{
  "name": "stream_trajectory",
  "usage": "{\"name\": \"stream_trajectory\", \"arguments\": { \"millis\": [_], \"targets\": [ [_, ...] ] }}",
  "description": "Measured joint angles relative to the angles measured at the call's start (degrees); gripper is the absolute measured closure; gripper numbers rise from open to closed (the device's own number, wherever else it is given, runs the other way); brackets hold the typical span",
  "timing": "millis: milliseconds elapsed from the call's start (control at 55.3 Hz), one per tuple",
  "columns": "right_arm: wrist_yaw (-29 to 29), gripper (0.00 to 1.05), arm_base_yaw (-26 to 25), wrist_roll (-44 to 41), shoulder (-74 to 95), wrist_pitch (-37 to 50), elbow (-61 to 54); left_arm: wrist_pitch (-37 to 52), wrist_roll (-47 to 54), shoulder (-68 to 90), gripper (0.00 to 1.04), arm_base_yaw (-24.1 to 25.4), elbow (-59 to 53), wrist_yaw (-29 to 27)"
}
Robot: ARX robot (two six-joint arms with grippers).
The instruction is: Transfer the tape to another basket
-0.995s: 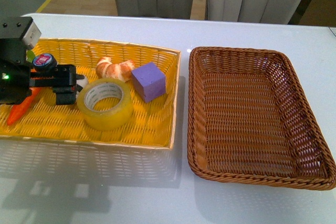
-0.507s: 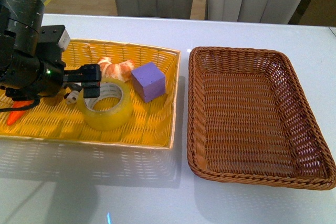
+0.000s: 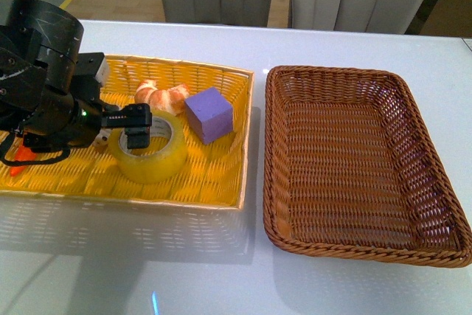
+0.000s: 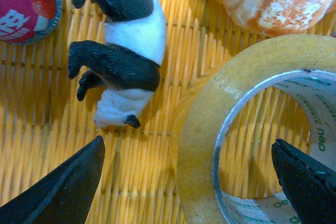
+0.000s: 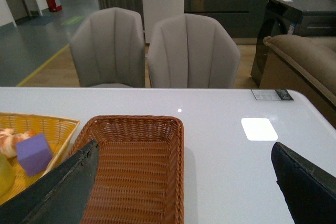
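The tape (image 3: 152,151), a wide yellowish roll with a white core, lies flat in the yellow basket (image 3: 206,182). My left gripper (image 3: 127,132) is open and low over the roll's left side. In the left wrist view the gripper (image 4: 187,145) straddles the tape's wall (image 4: 210,103), with one finger outside the roll and the other over its core, neither touching it. The dark brown wicker basket (image 3: 346,75) stands empty to the right. My right gripper (image 5: 184,153) is open and empty, held high and looking across the table towards the chairs. It is out of the front view.
The yellow basket also holds a purple block (image 3: 209,113), a croissant (image 3: 162,96) and an orange carrot (image 3: 18,160). A panda toy (image 4: 126,61) and a round pink object (image 4: 26,3) lie beside the tape. Two grey chairs (image 5: 152,51) stand behind the white table.
My left arm has moved a short way right over the yellow basket. Its open gripper has gone from left of the tape to over the roll's left wall. The tape has not moved.
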Motion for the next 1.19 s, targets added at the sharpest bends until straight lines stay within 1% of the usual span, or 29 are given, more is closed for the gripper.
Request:
{"name": "stream_trajectory", "arguments": {
  "millis": [54,271,308,380,434,452,470,489,633,850,923,1068,1194],
  "targets": [
    [0.0,0.09,0.0,0.0,0.0,0.0,0.0,0.0,-0.04,0.15,0.13,-0.2,0.02,-0.2],
    [0.02,0.09,0.0,0.0,0.0,0.0,0.0,0.02,-0.04,0.26,0.45,-0.33,0.02,-0.92],
    [0.02,0.09,0.0,0.0,0.0,0.0,0.0,0.02,-0.07,0.26,0.52,-0.33,0.02,-1.14],
    [0.02,0.09,0.0,0.0,0.0,0.0,0.0,0.22,-0.33,0.24,0.71,-0.33,0.0,-1.31],
    [0.02,0.09,0.0,0.0,0.0,0.0,0.0,0.44,-0.42,-0.11,0.81,-0.33,-0.37,-1.33],
    [0.02,0.09,0.0,0.0,0.0,0.0,0.0,0.57,-0.59,-0.2,0.82,-0.35,-0.46,-1.4],
    [0.02,0.09,0.0,0.0,0.0,0.0,0.0,0.63,-0.17,-0.55,0.87,-0.35,-0.81,-0.98],
    [0.02,0.09,0.0,0.0,0.0,0.0,0.0,0.66,-0.22,-0.85,0.88,-0.33,-1.18,-1.03],
    [0.0,0.09,0.0,0.0,0.0,0.0,0.0,1.14,-0.2,-3.54,0.89,-0.2,-3.91,-1.03],
    [0.02,0.09,0.0,0.0,0.0,0.0,0.0,1.84,-0.87,-12.79,0.9,-0.39,-6.69,0.48],
    [0.02,0.09,0.0,0.0,0.0,0.0,0.0,1.81,-1.49,-16.06,0.9,-2.58,-6.38,0.48],
    [0.02,0.09,0.0,0.0,0.0,0.0,0.0,0.48,-1.9,-16.37,0.9,-7.45,-3.41,-0.15],
    [0.0,0.09,0.0,0.0,0.0,0.0,0.0,-2.16,-1.95,-14.12,0.9,-12.94,3.26,-0.46]
  ]
}}
